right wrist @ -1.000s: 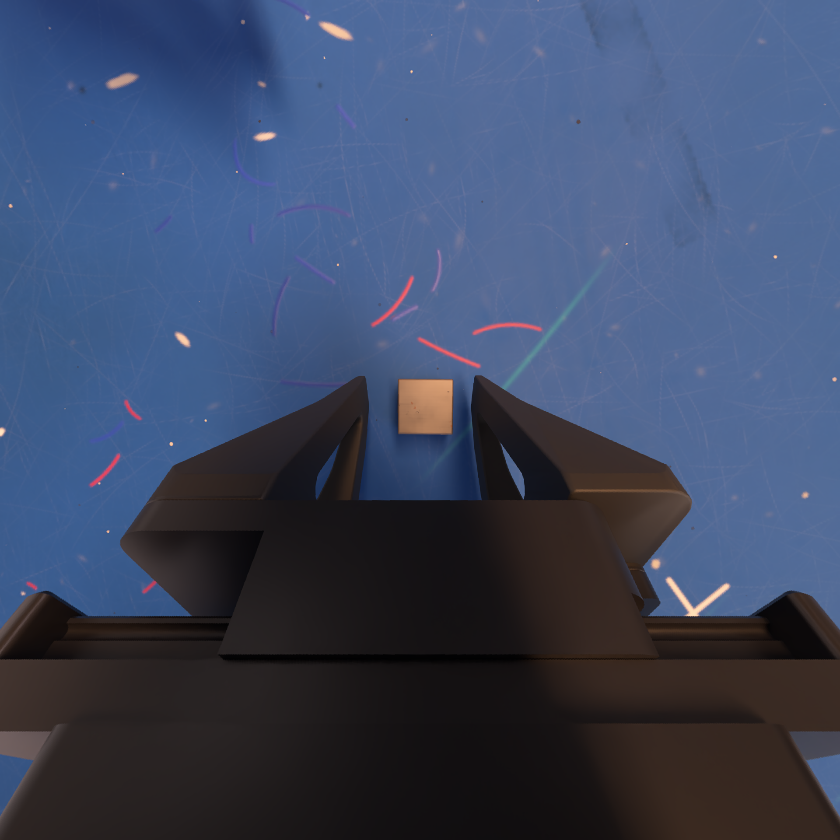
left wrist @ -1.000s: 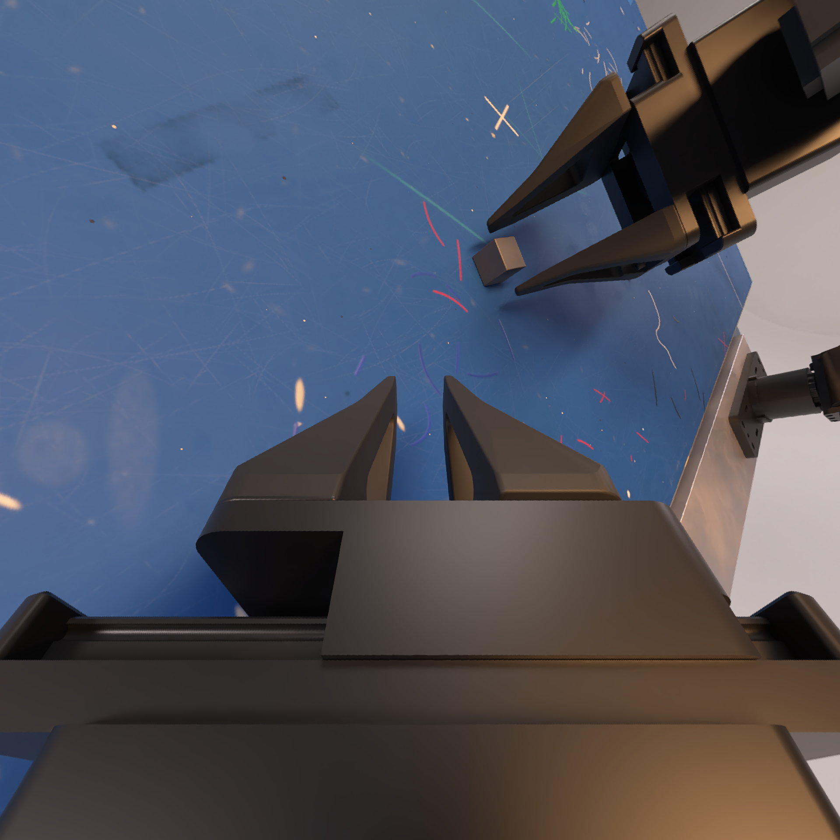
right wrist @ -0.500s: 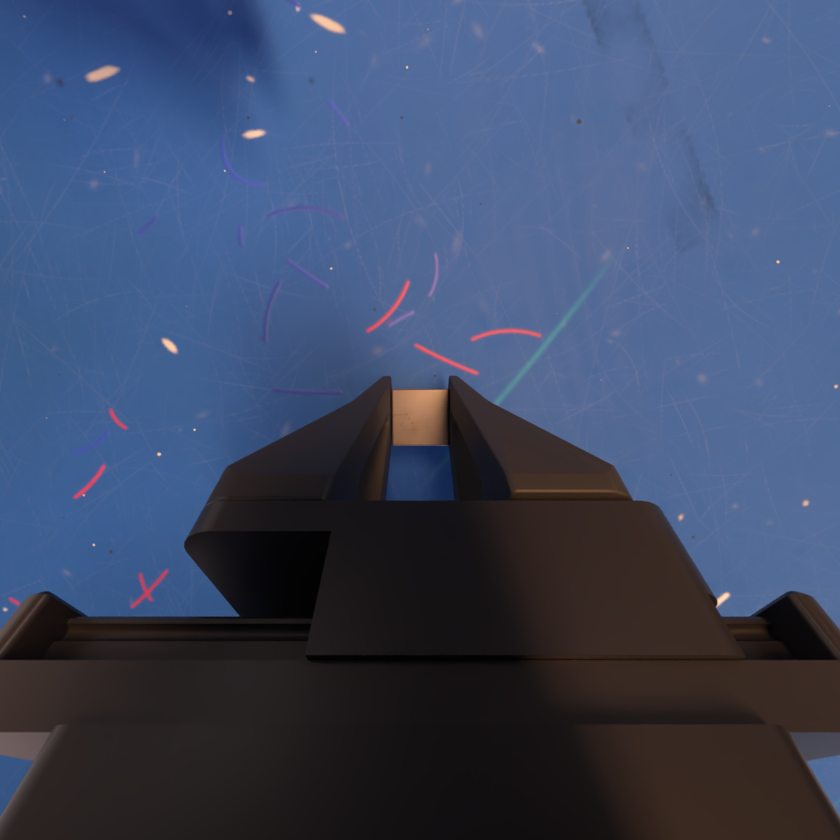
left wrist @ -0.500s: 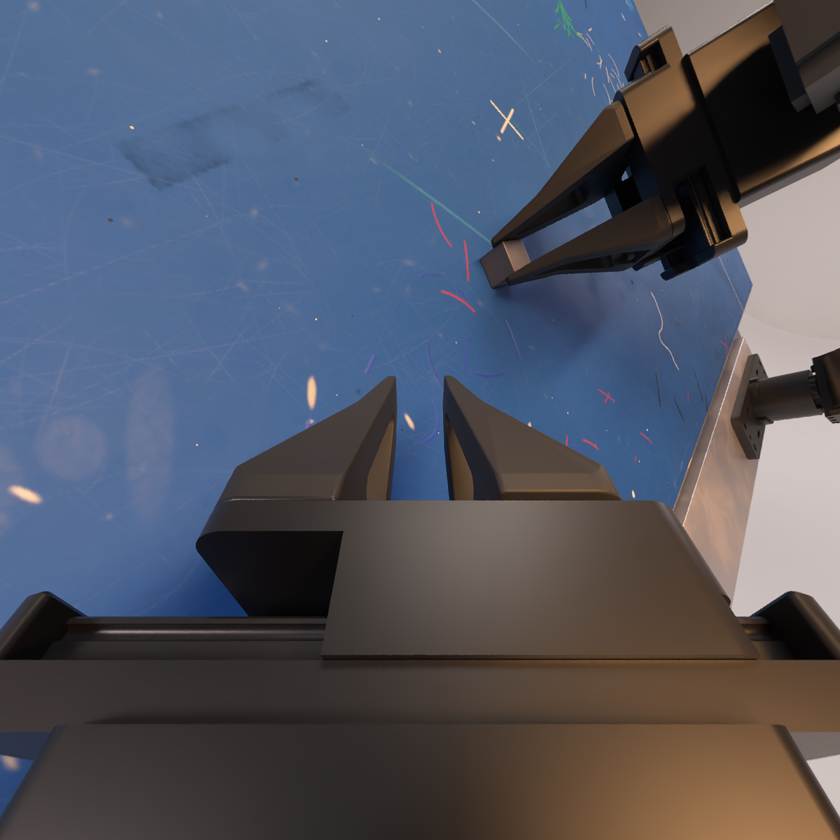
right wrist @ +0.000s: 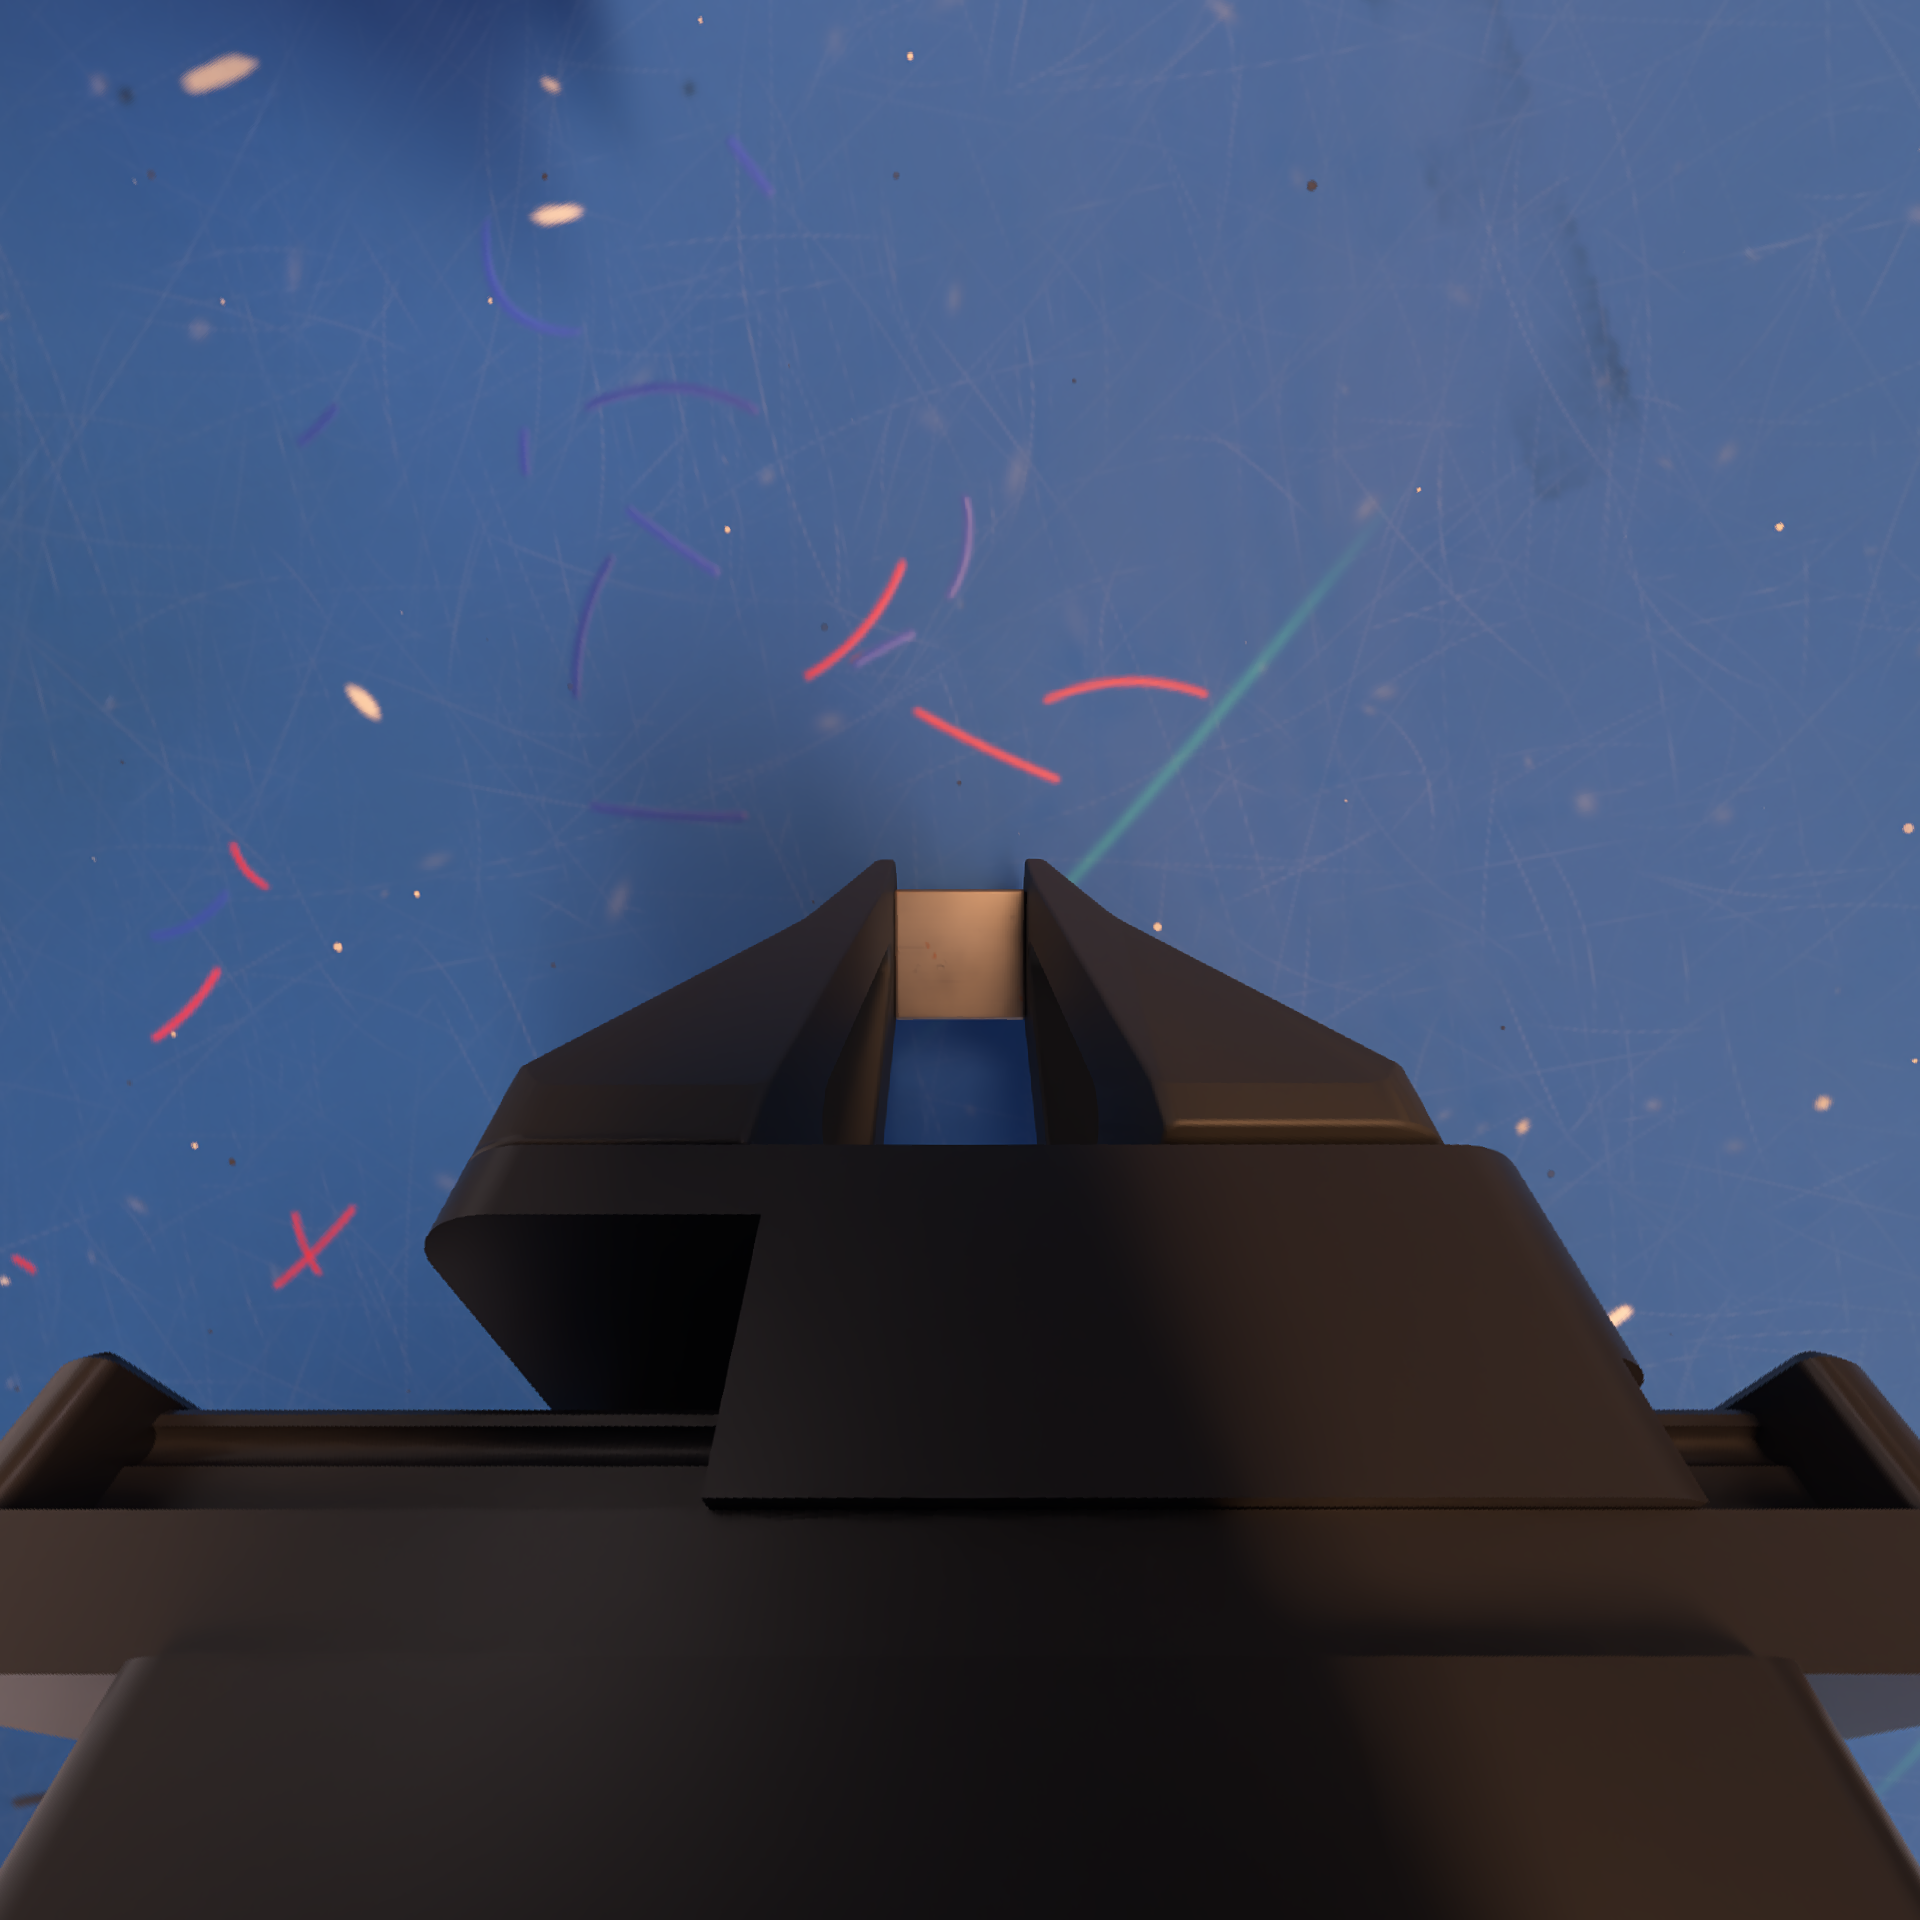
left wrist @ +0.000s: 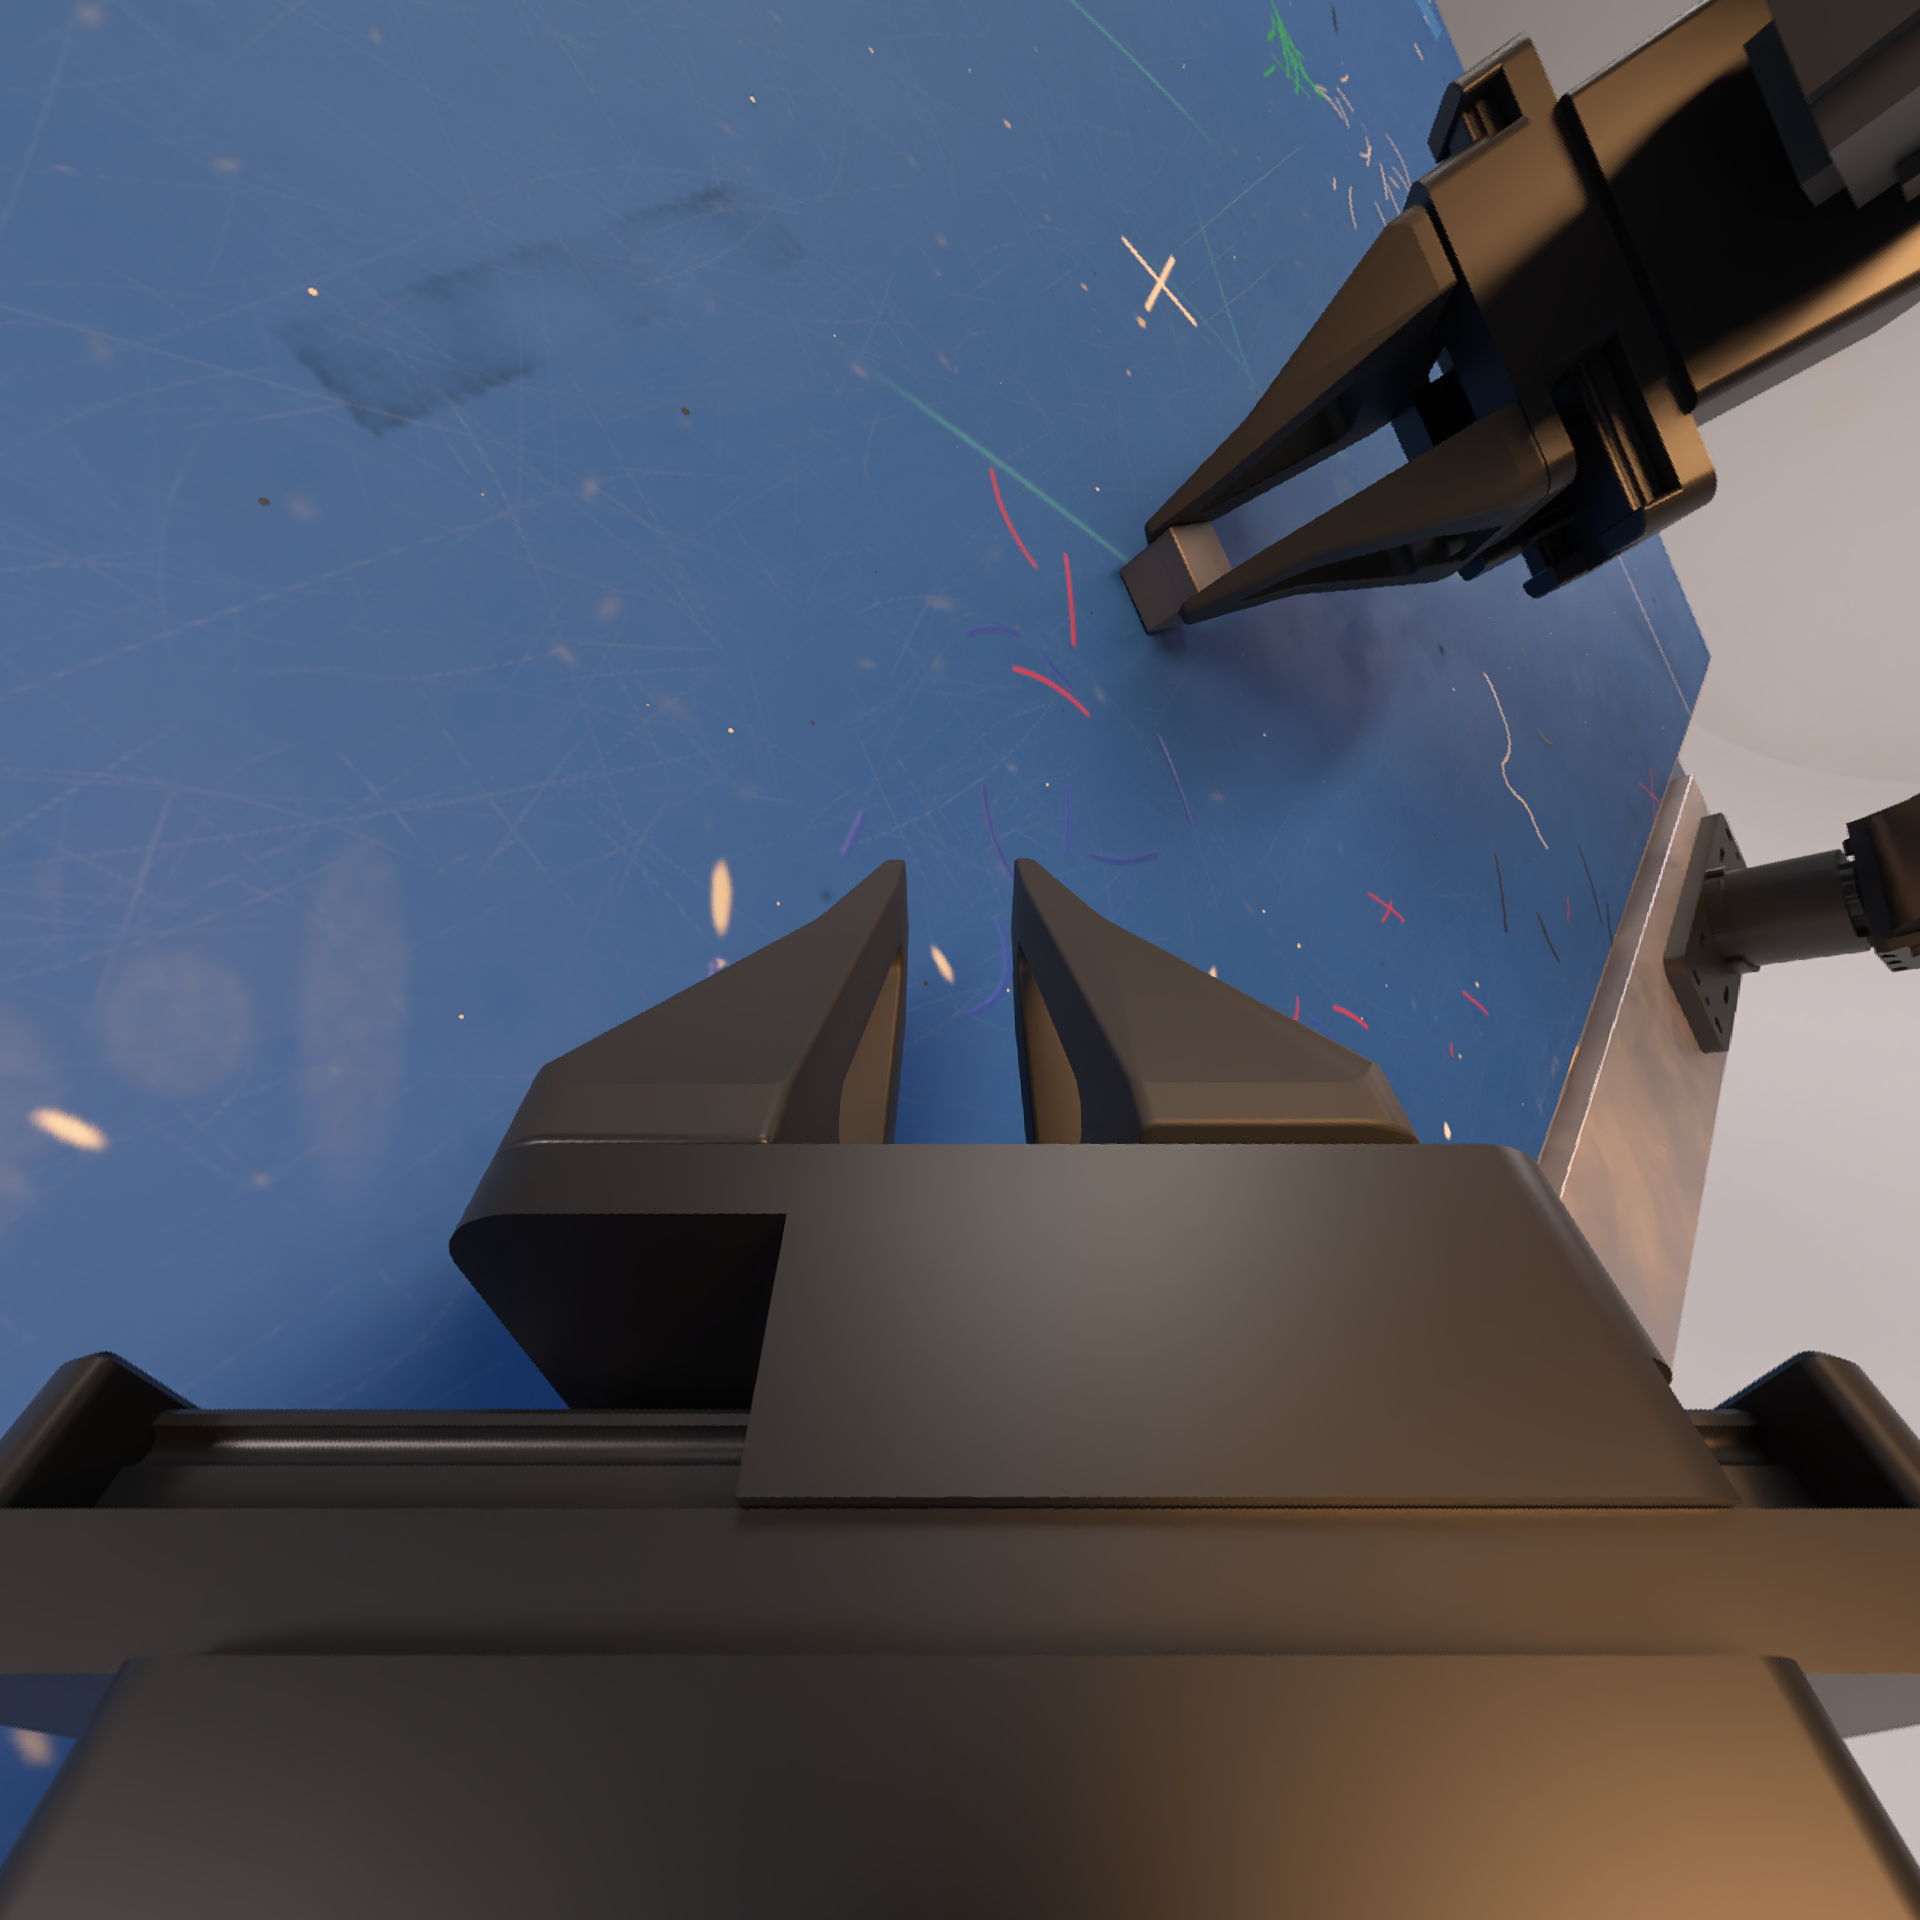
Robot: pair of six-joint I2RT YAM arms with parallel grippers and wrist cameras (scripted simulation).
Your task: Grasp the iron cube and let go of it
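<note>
The iron cube (right wrist: 959, 951), small and dull grey-brown, sits clamped between the fingertips of my right gripper (right wrist: 960, 867), which is shut on it. In the left wrist view the cube (left wrist: 1151, 594) and the right gripper (left wrist: 1172, 575) are at the upper right, low on the blue table (left wrist: 520, 675). I cannot tell whether the cube touches the table. My left gripper (left wrist: 958, 864) hovers over the table nearer the front. Its fingers stand a narrow gap apart with nothing between them.
The scratched blue table top ends at the right in a metal side plate (left wrist: 1631, 1039). A dark arm mount (left wrist: 1756, 914) sticks out beside it. Beyond that edge is pale floor.
One second ago the right gripper's fingers stood open on both sides of the cube; they have closed on it and hold it. The left gripper has moved slightly.
</note>
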